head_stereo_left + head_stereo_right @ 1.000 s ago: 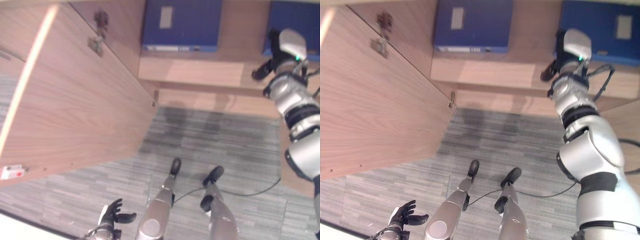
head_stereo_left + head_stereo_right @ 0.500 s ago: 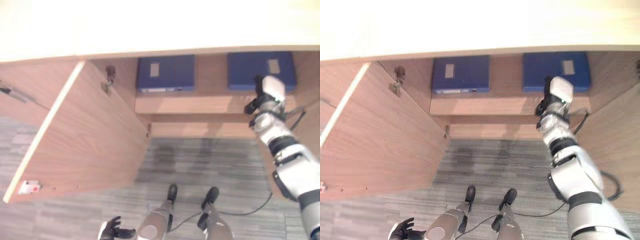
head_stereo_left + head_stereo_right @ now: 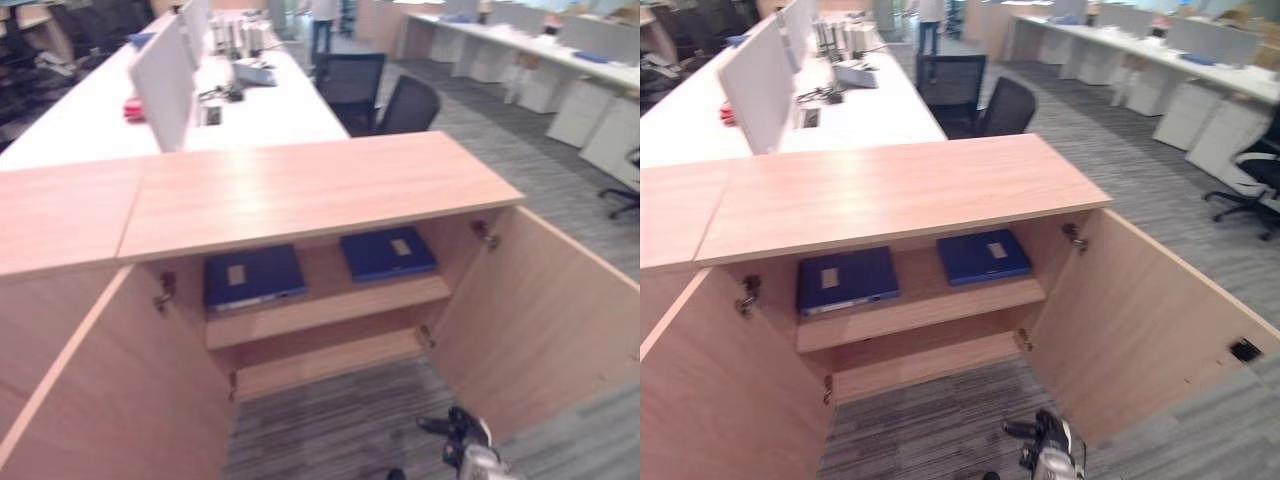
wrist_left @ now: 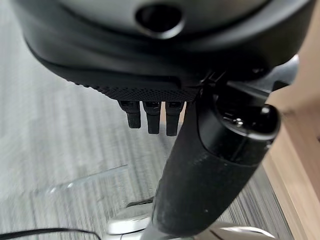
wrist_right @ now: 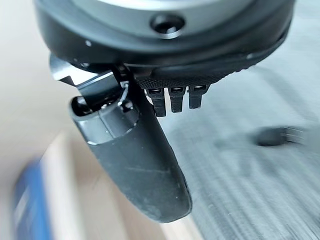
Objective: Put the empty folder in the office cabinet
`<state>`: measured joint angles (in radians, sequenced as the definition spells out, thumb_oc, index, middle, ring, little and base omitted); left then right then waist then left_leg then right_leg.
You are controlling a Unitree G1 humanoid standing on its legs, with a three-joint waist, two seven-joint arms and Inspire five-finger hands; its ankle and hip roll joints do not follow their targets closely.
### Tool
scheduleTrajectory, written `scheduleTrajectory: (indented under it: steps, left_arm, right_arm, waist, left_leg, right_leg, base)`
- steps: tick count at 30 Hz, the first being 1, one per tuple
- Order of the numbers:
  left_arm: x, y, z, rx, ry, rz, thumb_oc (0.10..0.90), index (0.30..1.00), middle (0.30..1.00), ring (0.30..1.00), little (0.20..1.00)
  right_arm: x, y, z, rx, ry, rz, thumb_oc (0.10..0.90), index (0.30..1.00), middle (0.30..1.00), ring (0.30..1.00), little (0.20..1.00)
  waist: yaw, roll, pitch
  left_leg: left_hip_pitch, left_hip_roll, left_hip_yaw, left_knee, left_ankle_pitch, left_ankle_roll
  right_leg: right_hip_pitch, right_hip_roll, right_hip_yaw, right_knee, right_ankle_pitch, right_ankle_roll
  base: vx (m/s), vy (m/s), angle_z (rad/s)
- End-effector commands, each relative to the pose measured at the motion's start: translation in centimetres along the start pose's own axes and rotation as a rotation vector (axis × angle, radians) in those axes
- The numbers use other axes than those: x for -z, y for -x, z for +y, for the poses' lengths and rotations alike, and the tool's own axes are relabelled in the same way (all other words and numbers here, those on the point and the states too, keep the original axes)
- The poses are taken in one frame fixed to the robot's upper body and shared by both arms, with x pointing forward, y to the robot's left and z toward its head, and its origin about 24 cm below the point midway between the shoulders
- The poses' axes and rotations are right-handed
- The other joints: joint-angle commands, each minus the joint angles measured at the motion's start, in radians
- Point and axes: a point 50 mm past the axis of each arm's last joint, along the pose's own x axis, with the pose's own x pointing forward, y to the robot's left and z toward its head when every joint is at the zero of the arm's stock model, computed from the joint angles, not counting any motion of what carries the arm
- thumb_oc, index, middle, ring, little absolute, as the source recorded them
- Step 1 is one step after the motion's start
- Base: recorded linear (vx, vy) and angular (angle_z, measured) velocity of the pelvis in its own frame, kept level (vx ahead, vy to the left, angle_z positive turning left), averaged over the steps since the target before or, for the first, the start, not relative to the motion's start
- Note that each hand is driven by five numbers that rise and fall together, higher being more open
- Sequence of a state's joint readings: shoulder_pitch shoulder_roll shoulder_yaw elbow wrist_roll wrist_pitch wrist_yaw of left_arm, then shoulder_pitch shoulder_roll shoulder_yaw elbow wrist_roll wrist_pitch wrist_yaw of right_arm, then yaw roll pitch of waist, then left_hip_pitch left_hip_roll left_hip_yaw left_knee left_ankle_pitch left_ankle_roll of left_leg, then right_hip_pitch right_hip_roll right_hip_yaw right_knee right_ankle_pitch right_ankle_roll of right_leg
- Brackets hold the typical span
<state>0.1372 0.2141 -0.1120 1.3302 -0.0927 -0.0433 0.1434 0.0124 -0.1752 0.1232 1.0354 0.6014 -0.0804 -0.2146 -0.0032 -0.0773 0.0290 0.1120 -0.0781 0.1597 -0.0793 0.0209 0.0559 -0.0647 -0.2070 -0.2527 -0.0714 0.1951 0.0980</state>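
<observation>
The cabinet (image 3: 900, 190) was of light wood with a fine grain, smooth and matt, and its doors (image 3: 1140, 320) and shelf (image 3: 920, 310) looked the same. The two blue folders (image 3: 845, 280) had a smooth, slightly shiny cover, each with a pale paper label. The floor (image 3: 940, 420) was grey carpet, rough and striped. The hinges (image 3: 1073, 236) looked like metal. The desks (image 3: 860, 110) behind were white and smooth.
</observation>
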Motion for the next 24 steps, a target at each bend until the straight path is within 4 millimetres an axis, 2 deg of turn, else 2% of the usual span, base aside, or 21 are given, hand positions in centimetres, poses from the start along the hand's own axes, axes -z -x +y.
scheduleTrajectory:
  steps: [1, 2, 3, 4, 7, 9, 13, 15, 16, 17, 18, 19, 21, 22, 23, 24]
  left_arm:
    - [0.1, 0.2, -1.9, 0.067, -0.048, 0.006, 0.8, 0.9, 0.9, 0.9, 0.9]
    - [0.2, 0.3, -2.2, 0.081, -0.064, 0.011, 0.8, 0.9, 0.9, 0.9, 0.9]
    - [0.2, 0.3, -2.2, 0.081, -0.064, 0.011, 0.8, 0.9, 0.9, 0.9, 0.9]
    - [0.3, 0.3, -2.5, 0.093, -0.087, 0.015, 0.8, 0.9, 0.9, 0.9, 0.9]
    - [0.2, 0.3, -2.8, 0.102, -0.109, 0.009, 0.8, 0.9, 0.9, 0.9, 0.9]
    - [-0.8, 0.3, -3.2, 0.122, -0.164, -0.028, 0.8, 0.9, 0.9, 0.9, 0.9]
    - [-1.7, 0.2, -3.2, 0.118, -0.172, -0.053, 0.8, 0.9, 0.9, 0.9, 0.9]
    - [-2.9, 0.1, -3.2, 0.115, -0.176, -0.08, 0.8, 0.9, 0.9, 0.9, 0.9]
    - [-3.1, 0.1, -3.2, 0.114, -0.179, -0.086, 0.8, 0.9, 0.9, 0.9, 0.9]
    - [-3.4, 0.0, -3.0, 0.109, -0.181, -0.092, 0.8, 0.9, 0.9, 0.9, 0.9]
    - [-3.2, 0.0, -2.4, 0.094, -0.17, -0.081, 0.8, 0.9, 0.9, 0.9, 0.9]
    - [-3.0, -0.1, -2.2, 0.087, -0.158, -0.074, 0.8, 0.9, 0.9, 0.9, 0.9]
    - [-2.6, -0.2, -1.3, 0.058, -0.107, -0.047, 0.8, 0.9, 0.9, 0.9, 0.9]
    - [-2.6, -0.2, -1.3, 0.057, -0.106, -0.048, 0.8, 0.9, 0.9, 0.9, 0.9]
    - [-2.5, -0.2, -1.2, 0.054, -0.096, -0.041, 0.8, 0.9, 0.9, 0.9, 0.9]
    - [-2.5, -0.2, -1.2, 0.054, -0.09, -0.041, 0.8, 0.9, 0.9, 0.9, 0.9]
  right_arm:
    - [-8.8, -0.9, 2.2, -0.083, -0.088, -0.272, 0.8, 0.9, 0.9, 0.9, 0.9]
    - [-6.8, -1.0, 1.3, -0.042, -0.106, -0.208, 0.8, 0.9, 0.9, 0.9, 0.9]
    - [-6.8, -1.0, 1.3, -0.042, -0.106, -0.208, 0.8, 0.9, 0.9, 0.9, 0.9]
    - [-5.2, -1.0, 0.3, -0.003, -0.165, -0.157, 0.8, 0.9, 0.9, 0.9, 0.9]
    - [-4.1, -0.9, -0.2, 0.015, -0.187, -0.132, 0.8, 0.9, 0.9, 0.9, 0.9]
    - [-3.7, -0.8, -0.7, 0.035, -0.198, -0.124, 0.8, 0.9, 0.9, 0.9, 0.9]
    - [-4.3, -0.8, -0.9, 0.044, -0.217, -0.149, 0.8, 0.9, 0.9, 0.9, 0.9]
    - [-5.0, -0.8, -2.3, 0.092, -0.261, -0.175, 0.8, 0.9, 0.9, 0.9, 0.9]
    - [-5.3, -0.9, -3.0, 0.115, -0.266, -0.182, 0.8, 0.9, 0.9, 0.9, 0.9]
    - [-6.0, -1.0, -4.2, 0.165, -0.259, -0.193, 0.8, 0.9, 0.9, 0.9, 0.9]
    - [-7.0, -1.0, -5.6, 0.218, -0.222, -0.207, 0.8, 0.9, 0.9, 0.9, 0.9]
    - [-7.7, -1.0, -6.1, 0.23, -0.212, -0.224, 0.8, 0.9, 0.9, 0.9, 0.9]
    - [-11.8, -0.6, -8.0, 0.27, -0.129, -0.344, 0.8, 0.9, 0.9, 0.9, 0.9]
    - [-11.8, -0.6, -7.9, 0.269, -0.129, -0.344, 0.8, 0.9, 0.9, 0.9, 0.9]
    - [-14.5, 0.0, -8.7, 0.282, -0.084, -0.432, 0.8, 0.9, 0.9, 0.9, 0.9]
    - [-15.6, 0.3, -9.0, 0.289, -0.066, -0.469, 0.8, 0.9, 0.9, 0.9, 0.9]
  waist:
    - [0.01, 0.031, 0.006]
    - [-0.007, 0.03, 0.006]
    - [-0.005, 0.03, 0.006]
    - [-0.027, 0.026, 0.006]
    - [-0.04, 0.023, 0.007]
    - [-0.073, 0.018, 0.026]
    - [-0.082, 0.025, 0.045]
    - [-0.104, 0.041, 0.053]
    - [-0.108, 0.043, 0.046]
    - [-0.113, 0.033, 0.024]
    - [-0.11, 0.02, 0.003]
    - [-0.106, 0.016, -0.004]
    - [-0.092, 0.005, -0.013]
    - [-0.091, 0.003, -0.016]
    - [-0.09, 0.001, -0.018]
    - [-0.088, 0.002, -0.019]
  left_leg:
    - [-0.029, -0.002, -0.084, -0.007, -0.072, -0.012]
    - [-0.019, 0.002, -0.06, -0.008, -0.076, -0.01]
    - [-0.018, 0.002, -0.058, -0.008, -0.077, -0.01]
    - [-0.015, 0.008, -0.03, -0.008, -0.079, -0.01]
    - [-0.014, 0.013, -0.006, -0.008, -0.081, -0.01]
    - [-0.007, 0.023, 0.037, -0.008, -0.086, -0.007]
    - [0.001, 0.039, 0.067, -0.008, -0.09, -0.008]
    - [0.005, 0.064, 0.081, -0.008, -0.095, -0.013]
    - [0.002, 0.066, 0.083, -0.008, -0.096, -0.014]
    - [-0.005, 0.062, 0.089, -0.008, -0.094, -0.017]
    - [0.008, 0.059, 0.089, -0.008, -0.104, -0.02]
    - [0.015, 0.059, 0.092, -0.007, -0.106, -0.022]
    - [0.034, 0.083, 0.087, -0.003, -0.11, -0.036]
    - [0.03, 0.082, 0.088, -0.004, -0.105, -0.037]
    - [0.03, 0.094, 0.08, 0.0, -0.105, -0.043]
    - [0.029, 0.099, 0.075, 0.002, -0.105, -0.046]
  right_leg:
    - [-0.02, -0.007, 0.022, 0.049, -0.028, 0.077]
    - [-0.026, 0.001, 0.042, 0.043, -0.02, 0.078]
    - [-0.026, 0.002, 0.044, 0.043, -0.019, 0.078]
    - [-0.033, 0.015, 0.065, 0.033, -0.01, 0.078]
    - [-0.044, 0.025, 0.08, 0.029, -0.003, 0.079]
    - [-0.068, 0.027, 0.088, 0.055, 0.002, 0.087]
    - [-0.08, 0.003, 0.066, 0.092, -0.008, 0.094]
    - [-0.06, -0.051, 0.087, 0.123, -0.028, 0.094]
    - [-0.055, -0.066, 0.098, 0.12, -0.024, 0.097]
    - [-0.044, -0.076, 0.117, 0.09, -0.007, 0.105]
    - [-0.02, -0.053, 0.13, 0.046, -0.014, 0.109]
    - [-0.014, -0.043, 0.13, 0.034, -0.016, 0.111]
    - [0.009, -0.001, 0.139, 0.01, -0.03, 0.099]
    - [0.003, -0.002, 0.141, 0.01, -0.027, 0.098]
    - [0.008, 0.012, 0.143, 0.015, -0.041, 0.09]
    - [0.011, 0.017, 0.143, 0.016, -0.049, 0.086]
  base:
    - [0.0, 0.037, -0.45]
    - [0.0, 0.037, -0.49]
    - [-0.01, 0.035, -0.63]
    - [-0.01, 0.015, -0.49]
    - [-0.01, 0.011, -0.34]
    - [-0.04, -0.003, -0.54]
    - [-0.05, -0.051, -0.63]
    - [-0.02, -0.067, -0.52]
    - [0.05, -0.098, -0.19]
    - [0.16, -0.143, -0.02]
    - [0.2, -0.162, -0.24]
    - [0.23, -0.201, -0.06]
    - [0.17, -0.216, -0.19]
    - [0.12, -0.194, -0.28]
    - [0.06, -0.144, -0.19]
    - [0.11, -0.225, -0.15]
